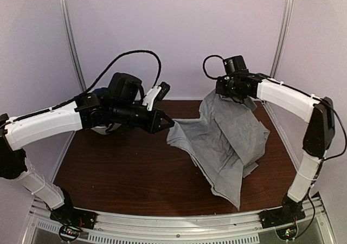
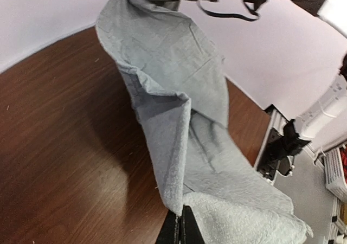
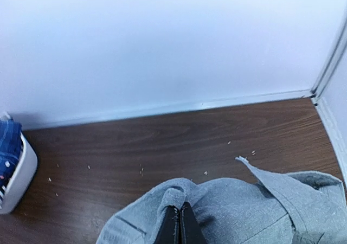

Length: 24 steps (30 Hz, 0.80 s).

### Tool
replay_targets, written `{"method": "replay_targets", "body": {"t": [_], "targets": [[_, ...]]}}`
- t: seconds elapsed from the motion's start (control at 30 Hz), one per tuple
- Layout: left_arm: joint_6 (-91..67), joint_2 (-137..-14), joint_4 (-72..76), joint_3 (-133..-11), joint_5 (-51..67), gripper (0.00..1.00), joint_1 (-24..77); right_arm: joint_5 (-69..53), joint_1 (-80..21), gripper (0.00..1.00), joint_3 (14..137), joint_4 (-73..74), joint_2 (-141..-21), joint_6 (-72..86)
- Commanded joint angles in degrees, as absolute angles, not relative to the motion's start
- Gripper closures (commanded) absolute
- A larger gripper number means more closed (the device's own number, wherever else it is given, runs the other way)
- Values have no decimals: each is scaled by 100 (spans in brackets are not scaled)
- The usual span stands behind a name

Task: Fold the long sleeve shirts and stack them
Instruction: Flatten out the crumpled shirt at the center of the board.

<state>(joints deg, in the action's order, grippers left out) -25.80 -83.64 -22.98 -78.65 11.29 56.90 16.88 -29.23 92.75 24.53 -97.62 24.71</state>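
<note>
1. Top external view, starting at the left: the white basket point(image 3: 19, 173) is mostly hidden behind the left arm, but the right wrist camera shows it at the far left of the table point(image 1: 119, 171) with blue plaid cloth point(image 3: 7, 143) inside
2. Next along, the left gripper point(image 1: 168, 123) reaches out level above the wood, its fingers pressed together on a thin corner of the grey shirt point(image 1: 230, 141); its own camera shows the cloth edge running straight down into the closed tips
3. Between the arms, right of centre, the grey shirt hangs as a slack, creased sheet, its upper part lifted and its lower part trailing onto the table toward the near edge
4. Furthest right and highest, the right gripper point(image 1: 226, 94) is closed as well, pinching a bunched fold at the top of the shirt, with grey cloth heaped around its fingers in the wrist view
5. My reading is that the shirt is being spread so it can be laid flat before any fold is made
6. To do this well, the grippers should draw apart until the edge between them is taut, then lower together so the trailing part touches first and smooths out behind
7. Both pinches look shallow, so a hard tug could pull the cloth free
</note>
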Motion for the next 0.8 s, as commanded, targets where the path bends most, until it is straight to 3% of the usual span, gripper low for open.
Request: {"method": "replay_targets", "body": {"t": [0.0, 0.03, 0.07, 0.13, 0.23, 0.3, 0.47, 0.77], "targets": [[-3378, -8636, -2349, -6947, 1233, 100, 4768, 684, -2926, 98, 9838, 2535, -11140, 2169], [-3383, -8706, -2338, -6770, 1229, 100, 4652, 558, -2927, 90, 10016, 2579, -11400, 2142], [-3365, -8808, -2361, -6602, 1214, 93, 4582, 471, -2929, 74, 10184, 2640, -11616, 2108], [-3313, -8924, -2457, -6466, 1098, 81, 4524, 321, -2946, 56, 10353, 2687, -11834, 2060], [-3260, -8916, -2455, -6355, 958, 54, 4502, 304, -2957, 31, 10165, 2596, -11716, 2005], [-3196, -8918, -2471, -6416, 830, 38, 4498, 370, -2957, 22, 9896, 2536, -11482, 2011], [-2857, -9142, -2613, -6853, 444, 13, 4490, 748, -2899, 11, 8461, 2184, -10377, 2180], [-2316, -10579, -2541, -7922, 452, 10, 4217, 1034, -2832, 11, 5452, 1802, -8355, 3046]]}}
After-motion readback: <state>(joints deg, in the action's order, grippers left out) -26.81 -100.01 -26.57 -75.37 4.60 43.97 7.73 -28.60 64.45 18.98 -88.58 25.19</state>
